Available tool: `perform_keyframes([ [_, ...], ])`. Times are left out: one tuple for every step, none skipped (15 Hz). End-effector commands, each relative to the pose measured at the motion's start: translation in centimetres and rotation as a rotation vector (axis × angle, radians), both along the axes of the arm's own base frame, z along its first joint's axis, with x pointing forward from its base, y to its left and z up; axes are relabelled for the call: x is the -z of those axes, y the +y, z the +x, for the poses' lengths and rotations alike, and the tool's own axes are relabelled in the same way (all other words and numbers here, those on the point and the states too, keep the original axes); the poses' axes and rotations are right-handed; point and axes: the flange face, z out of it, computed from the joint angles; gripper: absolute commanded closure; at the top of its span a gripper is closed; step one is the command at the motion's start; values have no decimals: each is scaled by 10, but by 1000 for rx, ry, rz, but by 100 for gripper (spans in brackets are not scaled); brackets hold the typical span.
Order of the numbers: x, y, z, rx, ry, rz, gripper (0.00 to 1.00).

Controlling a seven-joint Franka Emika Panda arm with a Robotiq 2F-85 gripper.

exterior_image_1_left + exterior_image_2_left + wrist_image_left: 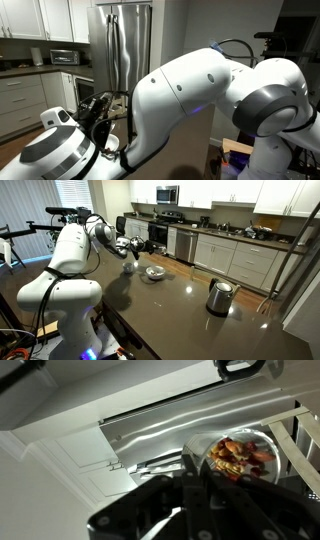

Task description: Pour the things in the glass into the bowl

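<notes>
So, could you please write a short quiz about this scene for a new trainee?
1. True or false: all the things are already in the bowl.
2. Which object stands on the counter, apart from the bowl? A) shiny kettle B) red mug C) cutting board
3. Fill in: the end effector holds the ____ in the air.

Key:
1. False. The wrist view shows them inside the glass.
2. A
3. glass
</notes>
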Motion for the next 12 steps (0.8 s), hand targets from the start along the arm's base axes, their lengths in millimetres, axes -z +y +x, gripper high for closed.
perform_keyframes([
  [-6, -3, -4, -5, -53, -49, 97],
  [-6, -4, -4, -7, -58, -52, 97],
  [-6, -5, -4, -10, -59, -54, 97],
  [-6, -6, -3, -7, -54, -50, 97],
  [-7, -6, -3, -9, -33, -31, 97],
  [-7, -5, -4, -10, -19, -18, 97],
  [-8, -5, -4, -11, -4, -2, 97],
  [-9, -5, -4, -11, 7, 9, 97],
  [-9, -6, -4, -12, 22, 22, 96],
  [-8, -6, -4, -11, 35, 34, 97],
  [-8, -6, -4, -13, 52, 52, 96],
  [-7, -6, -3, -14, 74, 76, 96],
])
